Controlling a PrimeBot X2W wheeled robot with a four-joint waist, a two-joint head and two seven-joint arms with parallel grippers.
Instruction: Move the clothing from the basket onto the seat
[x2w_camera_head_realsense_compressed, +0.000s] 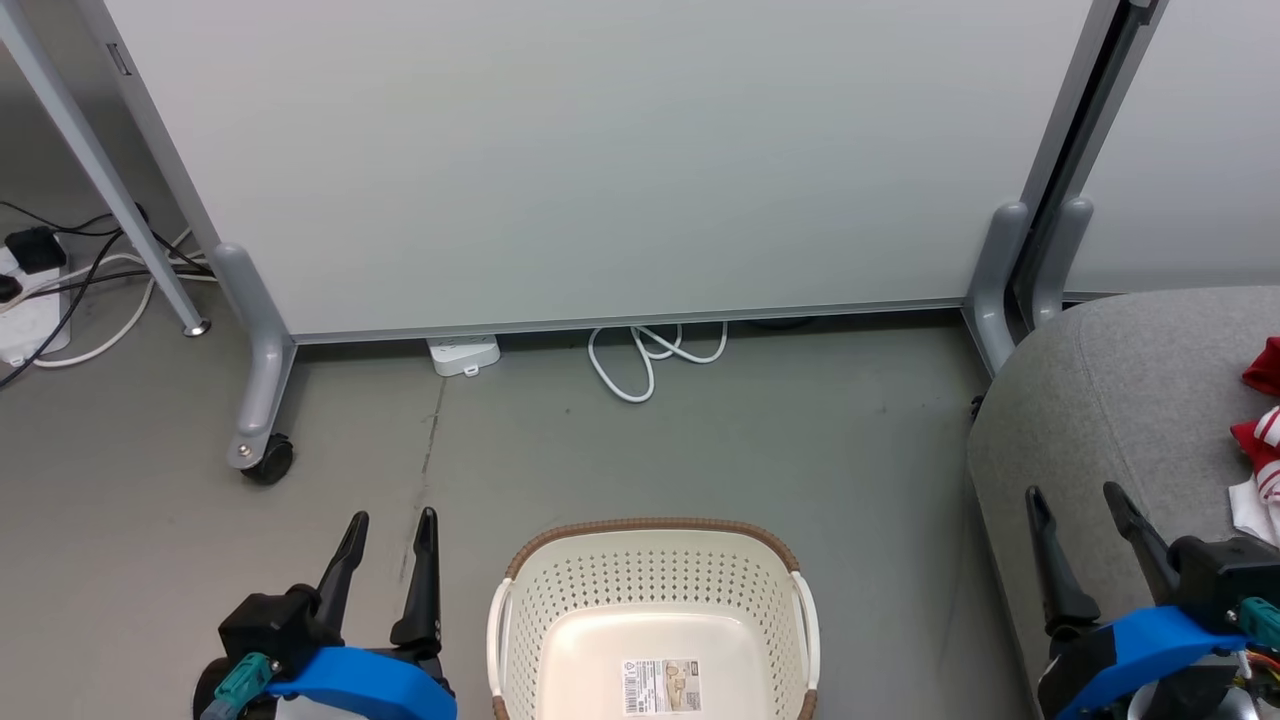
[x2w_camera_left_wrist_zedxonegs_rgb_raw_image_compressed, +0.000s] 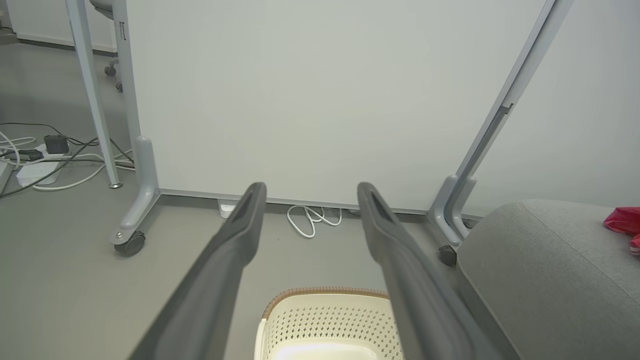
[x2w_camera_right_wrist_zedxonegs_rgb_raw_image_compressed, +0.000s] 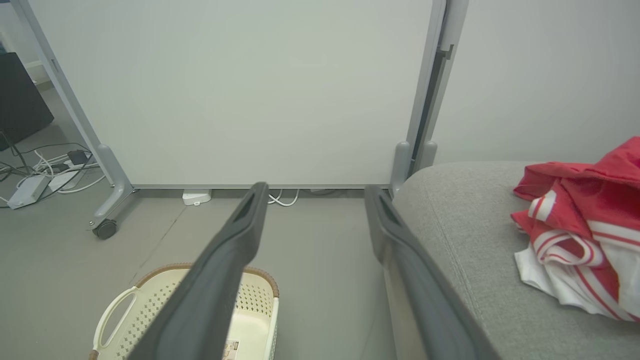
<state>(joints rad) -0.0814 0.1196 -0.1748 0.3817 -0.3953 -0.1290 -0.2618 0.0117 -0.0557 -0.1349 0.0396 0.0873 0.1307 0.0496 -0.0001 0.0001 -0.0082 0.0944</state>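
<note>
partition panels (x2w_camera_head_realsense_compressed: 600, 160) on grey feet stand across the back, above a grey floor (x2w_camera_head_realsense_compressed: 700, 450). at the robot's right is the sofa (x2w_camera_head_realsense_compressed: 1110, 400), big and light grey. the basket (x2w_camera_head_realsense_compressed: 650, 575) sits on the floor just in front of the robot, between its arms, and what shows of its inside holds nothing but the label (x2w_camera_head_realsense_compressed: 661, 685) stuck to its bottom. the red clothes (x2w_camera_right_wrist_zedxonegs_rgb_raw_image_compressed: 580, 225) with white stripes lie bunched on the sofa cushion, well apart from the basket. the left gripper (x2w_camera_head_realsense_compressed: 393, 516) hovers beside the basket, fingers spread wide with nothing between them. the right gripper (x2w_camera_head_realsense_compressed: 1072, 491) hangs by the sofa's near edge, just as wide and just as empty. judged from this, the task looks done: no garment remains to lift, as far as the basket's visible part tells.
</note>
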